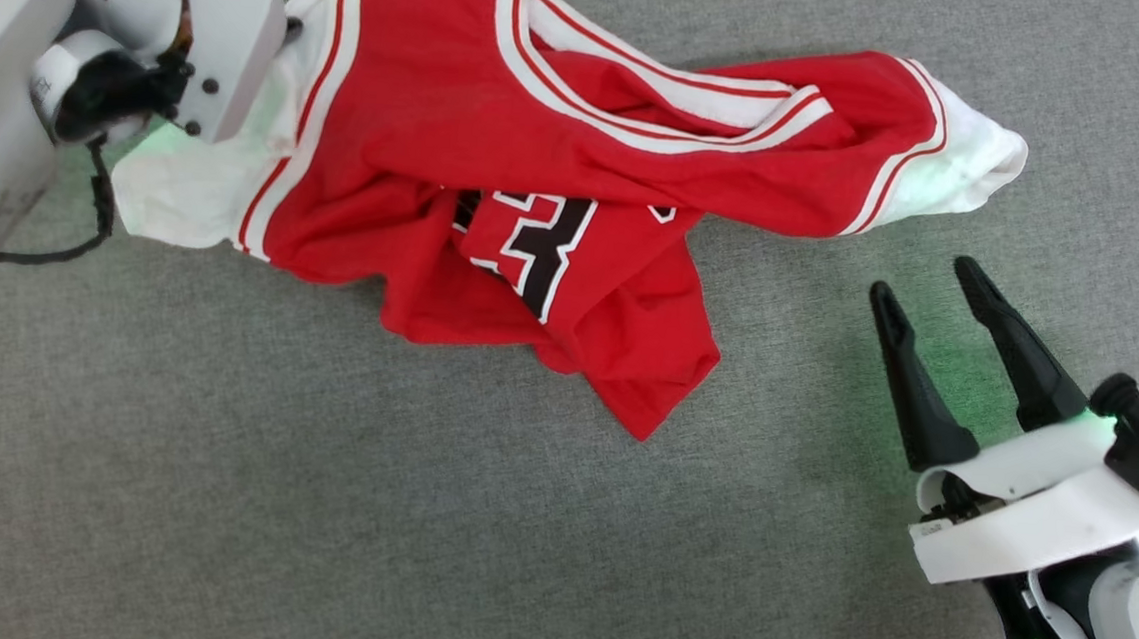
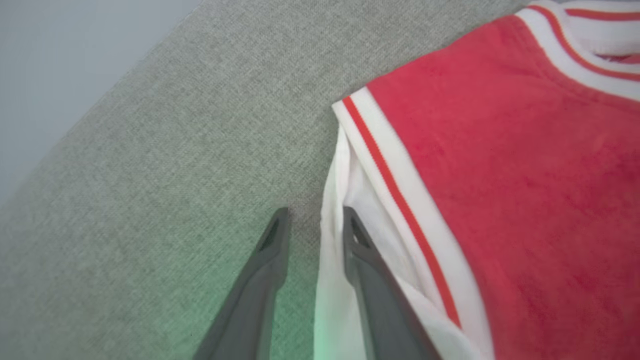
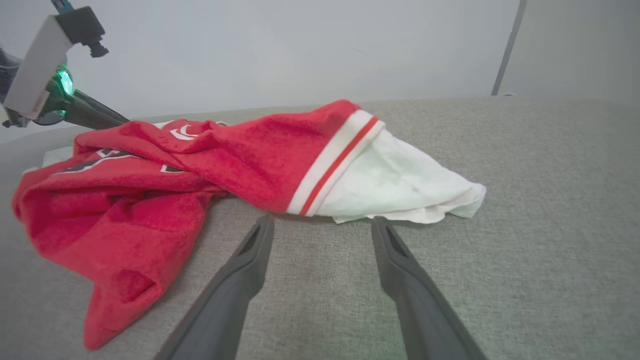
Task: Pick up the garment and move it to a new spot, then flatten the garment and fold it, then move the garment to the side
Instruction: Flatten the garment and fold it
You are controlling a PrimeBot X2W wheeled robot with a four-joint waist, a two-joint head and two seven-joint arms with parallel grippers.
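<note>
The garment [image 1: 542, 137] is a bright red jersey with white panels and striped trim, lying crumpled on the grey fabric surface [image 1: 316, 502]. Its white left sleeve edge [image 2: 332, 240] runs between the fingers of my left gripper [image 2: 315, 212]. Those jaws stand narrowed around the edge, with a strip of grey surface still showing in the gap. In the head view the left wrist housing [image 1: 219, 24] covers that spot. My right gripper [image 1: 923, 279] is open and holds nothing. It is moving above the surface, just short of the garment's white right sleeve [image 3: 400, 185], fingertips [image 3: 264, 225] close to the hem.
The grey surface ends at an edge [image 2: 100, 90] beyond the left gripper, with a pale wall behind it. A dark cable [image 1: 85, 225] hangs from the left wrist. Bare surface spreads in front of the garment and to its right.
</note>
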